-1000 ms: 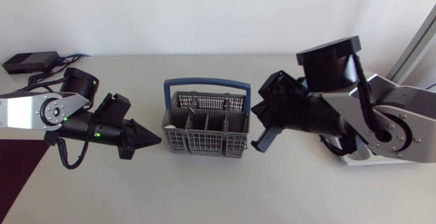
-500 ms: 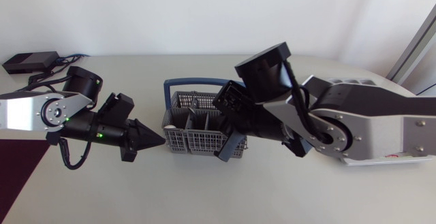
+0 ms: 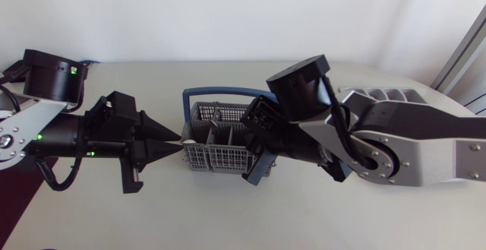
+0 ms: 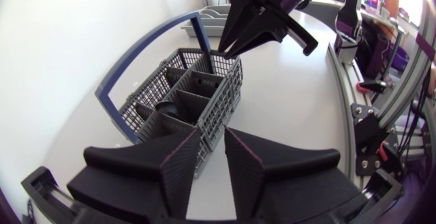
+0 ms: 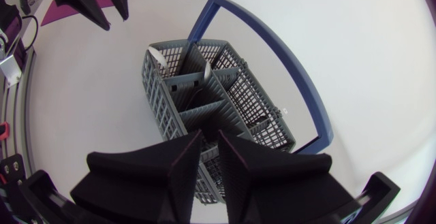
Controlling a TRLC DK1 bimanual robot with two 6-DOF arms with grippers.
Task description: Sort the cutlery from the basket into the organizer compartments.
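The grey cutlery basket (image 3: 228, 147) with a blue handle (image 3: 228, 94) stands mid-table. A pale piece of cutlery (image 5: 159, 58) leans in one end compartment, another (image 5: 206, 71) stands near the middle, and a dark one (image 4: 167, 106) lies in a cell. My left gripper (image 3: 176, 138) points at the basket's left end, its fingers slightly apart and empty; the left wrist view shows the gripper (image 4: 211, 157) just short of the basket (image 4: 184, 98). My right gripper (image 3: 253, 172) hangs over the basket's right end, narrowly open (image 5: 210, 146), holding nothing. The grey organizer (image 3: 380, 93) lies at the back right.
A black box (image 3: 32, 68) with cables sits at the back left corner. A dark mat (image 3: 15, 197) lies at the table's left edge. Bare tabletop runs along the front, in front of the basket.
My right arm swung left from the table's right side to above the basket's right end. My left arm rose and pushed closer to the basket. Both grippers parted slightly.
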